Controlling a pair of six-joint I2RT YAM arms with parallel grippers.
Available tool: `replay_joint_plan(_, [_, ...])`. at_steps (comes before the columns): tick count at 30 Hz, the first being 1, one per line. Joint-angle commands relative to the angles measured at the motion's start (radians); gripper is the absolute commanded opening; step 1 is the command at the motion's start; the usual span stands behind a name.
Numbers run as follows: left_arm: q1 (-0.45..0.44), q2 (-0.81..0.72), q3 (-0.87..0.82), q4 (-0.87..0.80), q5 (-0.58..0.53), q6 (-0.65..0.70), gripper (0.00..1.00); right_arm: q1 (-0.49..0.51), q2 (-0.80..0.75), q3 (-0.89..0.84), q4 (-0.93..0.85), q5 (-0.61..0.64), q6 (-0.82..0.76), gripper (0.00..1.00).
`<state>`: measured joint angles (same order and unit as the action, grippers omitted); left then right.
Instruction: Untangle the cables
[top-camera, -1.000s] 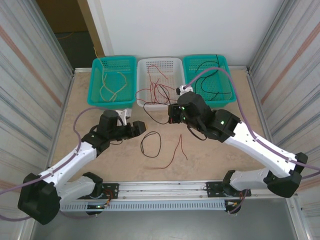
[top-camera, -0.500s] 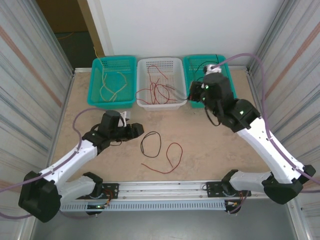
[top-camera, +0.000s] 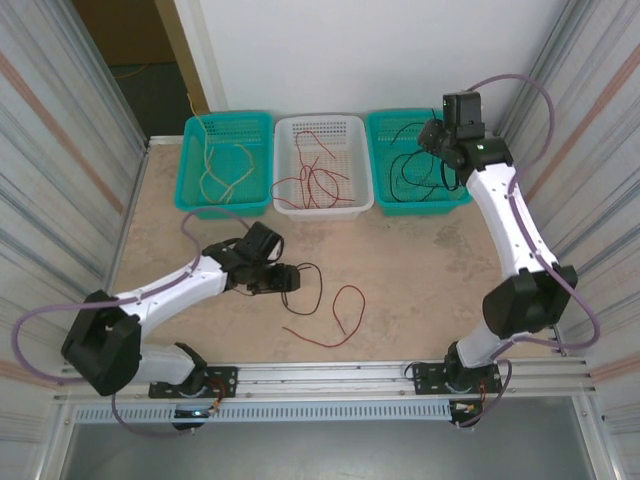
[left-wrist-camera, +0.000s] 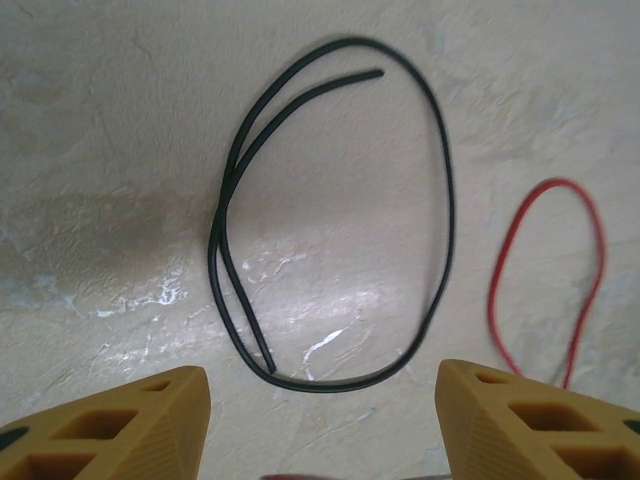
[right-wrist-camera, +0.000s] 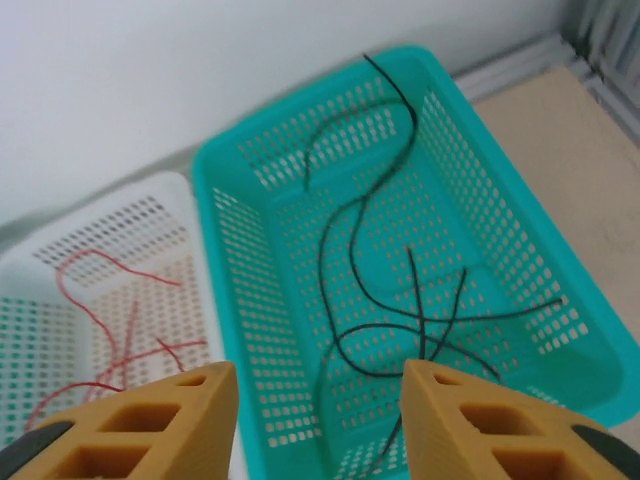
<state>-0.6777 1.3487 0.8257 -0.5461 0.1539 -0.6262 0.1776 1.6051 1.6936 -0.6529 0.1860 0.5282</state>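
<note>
Cables (left-wrist-camera: 448, 200), black and red, lie on the surface (left-wrist-camera: 100, 150) below the left gripper (left-wrist-camera: 320, 375), fingers apart; the right gripper (right-wrist-camera: 318, 375), likewise apart, hangs over a basket (right-wrist-camera: 210, 250).

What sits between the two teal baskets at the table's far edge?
A white basket holding red cables, as the top view shows.

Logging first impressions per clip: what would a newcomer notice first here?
Along the far edge, the left teal basket holds pale yellow cables, the white basket red cables, the right teal basket black cables, with the open right gripper above it. Nearer, the open left gripper hangs over a loose black cable loop, a loose red cable beside it.
</note>
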Motion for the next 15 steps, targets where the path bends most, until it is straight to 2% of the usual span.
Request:
replay_joint_plan(1, [-0.005, 0.048, 0.045, -0.086, -0.080, 0.049, 0.59, 0.010, -0.092, -0.076, 0.038, -0.072, 0.000, 0.50])
replay_joint_plan(4, [-0.006, 0.118, 0.102, -0.136, -0.115, 0.101, 0.58, 0.026, -0.194, -0.215, 0.075, -0.112, 0.022, 0.49])
replay_joint_plan(7, [-0.005, 0.194, 0.160, -0.168, -0.123, 0.144, 0.54, 0.087, -0.306, -0.354, 0.071, -0.108, 0.037, 0.48])
replay_joint_plan(12, [-0.008, 0.298, 0.217, -0.224, -0.156, 0.164, 0.43, 0.251, -0.495, -0.579, 0.024, -0.023, 0.095, 0.48])
replay_joint_plan(15, [-0.009, 0.331, 0.220, -0.215, -0.136, 0.166, 0.39, 0.329, -0.595, -0.672, -0.023, 0.030, 0.150, 0.48])
